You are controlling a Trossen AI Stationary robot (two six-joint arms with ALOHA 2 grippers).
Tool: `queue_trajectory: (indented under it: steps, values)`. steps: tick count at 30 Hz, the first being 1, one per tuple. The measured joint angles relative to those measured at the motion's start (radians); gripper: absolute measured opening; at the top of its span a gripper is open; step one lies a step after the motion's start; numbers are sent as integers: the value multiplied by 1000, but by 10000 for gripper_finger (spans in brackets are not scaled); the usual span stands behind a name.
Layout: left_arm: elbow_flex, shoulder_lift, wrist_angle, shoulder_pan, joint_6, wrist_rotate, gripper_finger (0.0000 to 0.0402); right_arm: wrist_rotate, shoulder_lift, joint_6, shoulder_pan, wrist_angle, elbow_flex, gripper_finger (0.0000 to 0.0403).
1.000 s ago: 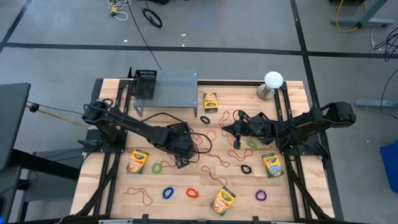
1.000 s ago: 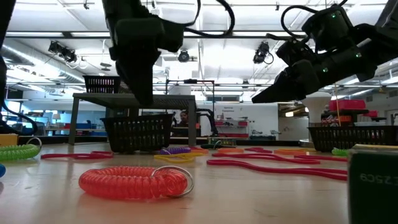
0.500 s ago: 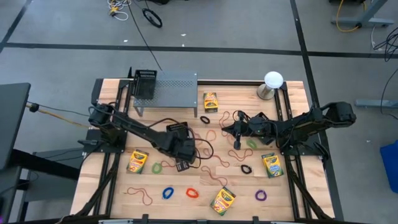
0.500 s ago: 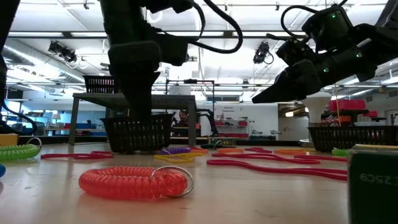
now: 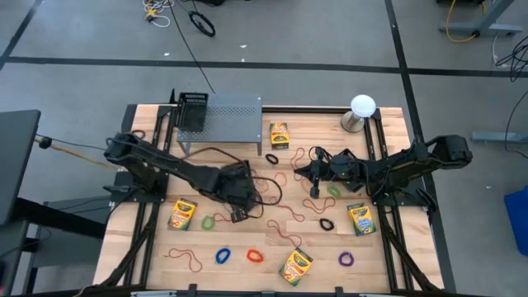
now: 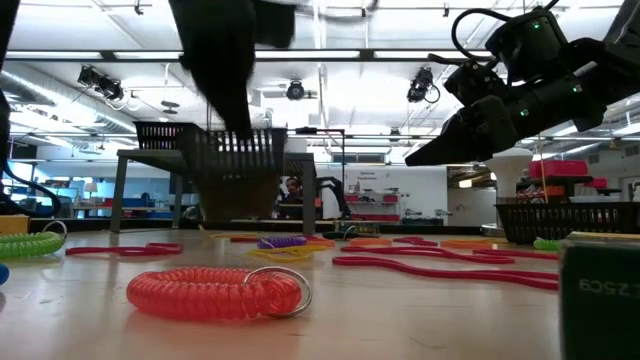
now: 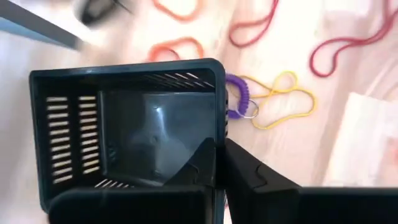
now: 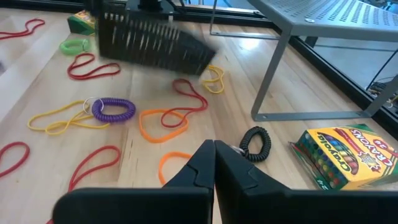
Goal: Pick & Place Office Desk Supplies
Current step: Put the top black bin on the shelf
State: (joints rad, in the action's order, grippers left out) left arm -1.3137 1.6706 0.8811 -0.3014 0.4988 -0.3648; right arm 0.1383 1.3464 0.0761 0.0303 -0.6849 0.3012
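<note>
A dark mesh basket [image 7: 124, 137] hangs under my left gripper [image 7: 219, 152], which is shut on it left of the table's middle [image 5: 238, 188]. In the low view the basket [image 6: 235, 170] is off the table. Rubber-band loops and coils lie scattered around it, among them a purple coil [image 7: 239, 99] and a yellow loop [image 7: 283, 102]. Crayon boxes [image 5: 279, 134] [image 5: 182, 214] [image 5: 360, 219] lie flat on the wood. My right gripper [image 5: 314, 183] is shut on nothing, held above the bands right of centre. My left gripper holds the basket by one side wall [image 7: 219, 112] at its top rim, one finger inside the basket and one outside. The fingers come from above, pointing down. The basket hangs below them, lifted clear of the table and a little tilted.
A grey metal shelf [image 5: 223, 111] with a second black basket [image 5: 192, 111] on it stands at the far left. A white ball on a metal base [image 5: 362, 107] stands at the far right. A fourth crayon box [image 5: 296, 266] and a red coil [image 6: 215, 293] lie near the front edge.
My left gripper has shut on the basket's wall and gone up, lifting the basket clear of the table, where it had been standing. The basket now swings slightly tilted. My right gripper has kept still.
</note>
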Motion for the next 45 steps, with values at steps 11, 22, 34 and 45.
queue_trajectory:
  steps: [11,22,34,45]
  values:
    - [-347,-131,334,-24,-248,-182,15,-2,0,-4,0,-6,0,6]
    - [-252,-173,342,362,-625,-72,14,-5,0,-8,0,-9,0,6]
    - [-88,-200,185,593,-781,56,14,-8,0,-11,-1,-11,0,6]
    - [-48,-199,146,664,-796,80,23,-8,0,-11,-1,-11,0,6]
